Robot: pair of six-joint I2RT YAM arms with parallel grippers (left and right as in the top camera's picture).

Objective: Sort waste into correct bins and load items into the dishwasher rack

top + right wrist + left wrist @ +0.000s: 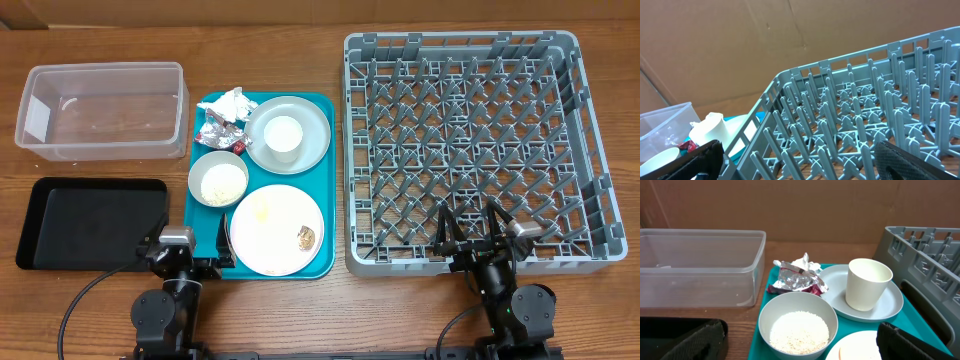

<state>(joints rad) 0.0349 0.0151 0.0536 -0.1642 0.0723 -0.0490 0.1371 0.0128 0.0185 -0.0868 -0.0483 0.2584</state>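
On the teal tray (pixel 322 110) sit a crumpled white napkin (pixel 230 102), a red-and-silver foil wrapper (pixel 220 132), a white cup (pixel 281 136) on a round grey plate (pixel 313 122), a small grey bowl (pixel 218 178) of white rice (pixel 799 331), and a pale plate (pixel 275 228) with a brown scrap (pixel 306 237). The clear tub (pixel 104 110) and black tray (pixel 92 222) lie to the left. The grey rack (pixel 470 150) is at right. My left gripper (pixel 190 243) is open at the tray's near edge. My right gripper (pixel 472 228) is open over the rack's near side. A pale-yellow item is on the pale plate.
A brown cardboard wall (pixel 800 205) stands behind the table. The wooden tabletop (pixel 300 320) shows along the front edge between the two arm bases.
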